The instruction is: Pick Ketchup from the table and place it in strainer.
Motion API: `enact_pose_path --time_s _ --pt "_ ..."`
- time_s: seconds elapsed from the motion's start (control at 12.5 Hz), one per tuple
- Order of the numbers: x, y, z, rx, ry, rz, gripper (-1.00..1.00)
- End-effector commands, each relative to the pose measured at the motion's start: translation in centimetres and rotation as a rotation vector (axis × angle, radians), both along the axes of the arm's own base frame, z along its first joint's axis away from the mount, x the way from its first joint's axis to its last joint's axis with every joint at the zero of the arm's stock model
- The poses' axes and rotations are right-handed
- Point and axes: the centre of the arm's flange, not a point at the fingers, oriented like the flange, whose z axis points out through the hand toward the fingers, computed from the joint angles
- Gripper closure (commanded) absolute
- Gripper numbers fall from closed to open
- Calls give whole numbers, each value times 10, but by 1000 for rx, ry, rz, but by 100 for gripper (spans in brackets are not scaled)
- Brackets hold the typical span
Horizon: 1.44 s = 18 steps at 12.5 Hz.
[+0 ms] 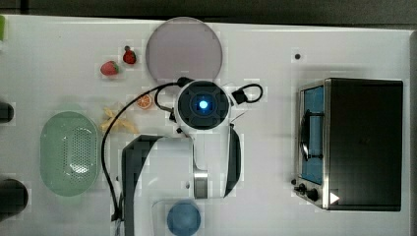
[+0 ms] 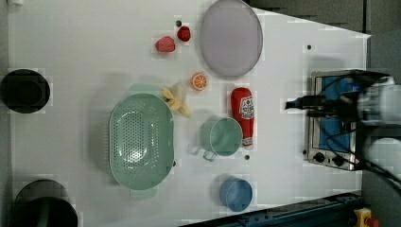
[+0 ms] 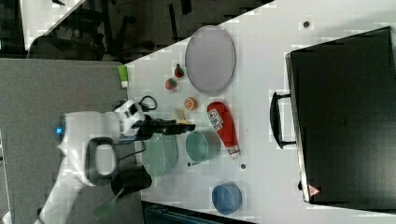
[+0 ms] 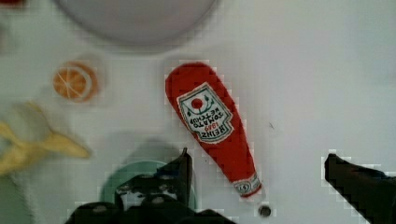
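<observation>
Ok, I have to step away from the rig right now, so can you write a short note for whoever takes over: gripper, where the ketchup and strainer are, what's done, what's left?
Gripper: open, empty, above the table over the cap end of the Ketchup.
Ketchup: lying flat on the table, beside the small green cup and below the grey plate in the left view.
Strainer: empty, on the left view's left, with the banana by its rim.
Done: arm positioned over the bottle.
Left: descend, grasp the Ketchup, lift it, carry it over the cup and place it in the strainer.
</observation>
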Motion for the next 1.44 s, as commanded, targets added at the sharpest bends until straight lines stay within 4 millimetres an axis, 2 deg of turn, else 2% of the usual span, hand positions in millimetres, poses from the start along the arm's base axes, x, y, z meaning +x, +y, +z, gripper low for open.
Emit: enact_pose_path --time_s 0.08,0.24,0.64,0.88,1.12,1.2,1.44 --pt "-8 2 -18 14 -54 326 -100" --pt "-11 7 -54 25 -65 451 -100" --pt "-19 8 -134 54 -46 446 -100" --pt "-21 9 -164 68 -33 442 -100" --pt "-25 9 -185 78 -14 437 -100" --pt "-25 9 -188 79 -17 435 -93" --pt "-25 6 -191 71 -53 427 -20"
